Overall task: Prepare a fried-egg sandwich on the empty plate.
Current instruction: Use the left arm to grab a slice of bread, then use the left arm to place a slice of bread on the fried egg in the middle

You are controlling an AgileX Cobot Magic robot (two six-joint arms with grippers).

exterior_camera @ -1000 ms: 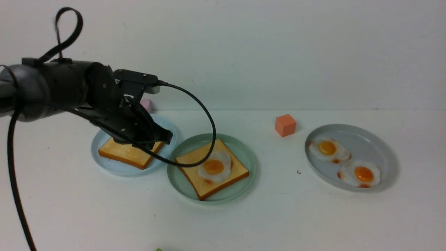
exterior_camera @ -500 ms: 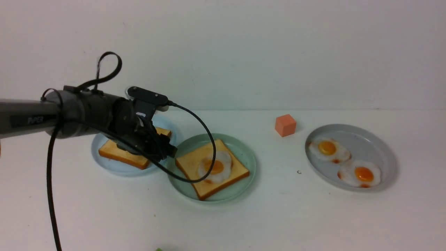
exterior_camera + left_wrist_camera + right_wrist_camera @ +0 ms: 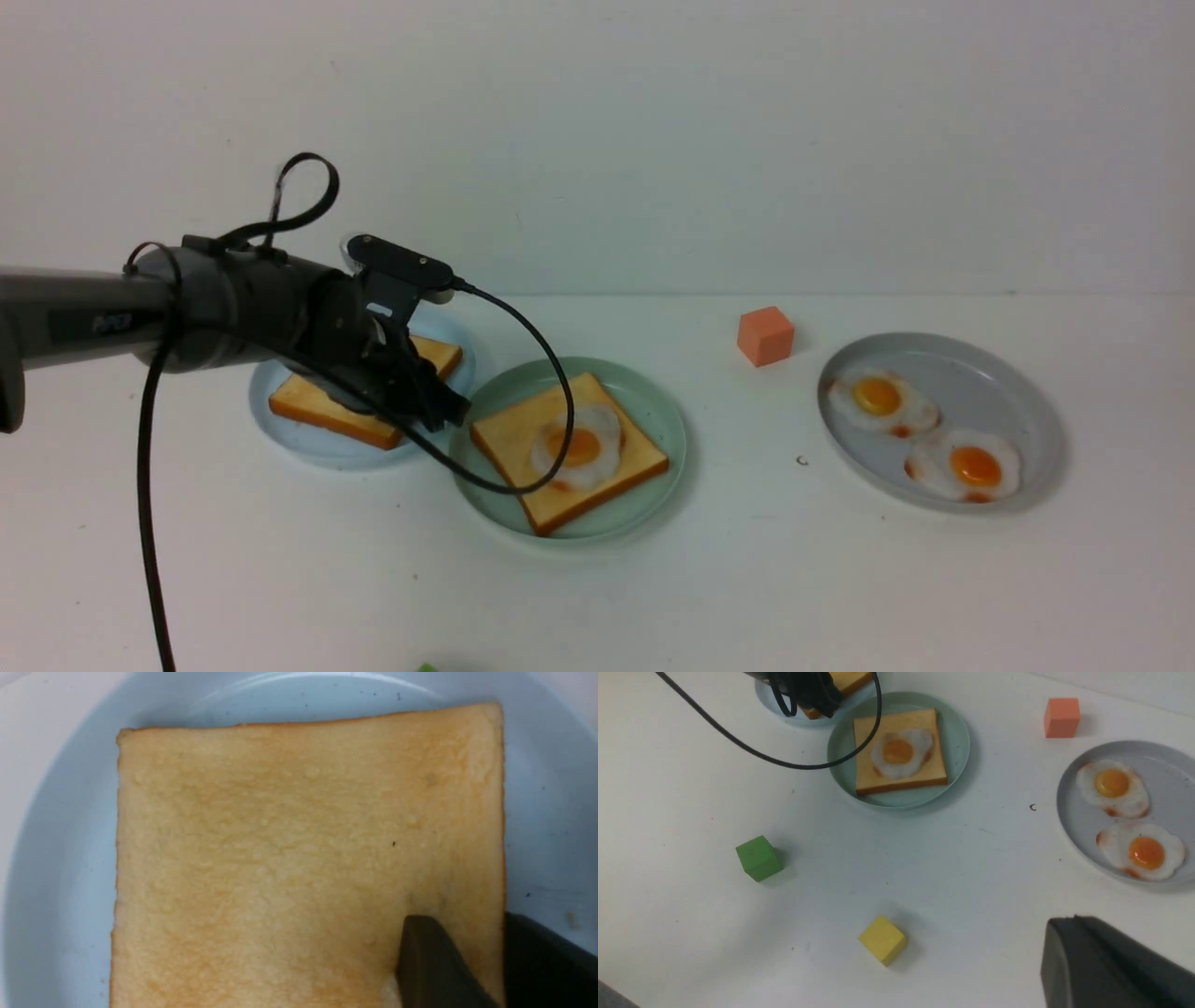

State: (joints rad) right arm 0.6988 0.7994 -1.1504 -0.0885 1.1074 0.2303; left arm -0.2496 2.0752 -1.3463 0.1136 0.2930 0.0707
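Observation:
The mint-green plate (image 3: 648,403) holds one toast slice (image 3: 518,441) with a fried egg (image 3: 577,446) on top. A second toast slice (image 3: 317,403) lies on the light blue plate (image 3: 280,439) to its left. My left gripper (image 3: 439,406) is down at that slice's edge nearest the green plate. In the left wrist view one finger (image 3: 430,961) presses on the toast (image 3: 280,858) and the other sits just past its crust, so the jaws are closing on its edge. My right gripper (image 3: 1066,933) hangs shut over bare table, holding nothing.
A grey plate (image 3: 990,378) at the right carries two more fried eggs (image 3: 878,397) (image 3: 971,465). An orange cube (image 3: 764,334) stands between the green and grey plates. A green cube (image 3: 758,857) and a yellow cube (image 3: 882,939) sit nearer the robot. The left arm's cable loops over the green plate.
The left arm dropped and slid right to the toast's edge on the blue plate. Its jaws are now closing on the slice. The right arm stayed put.

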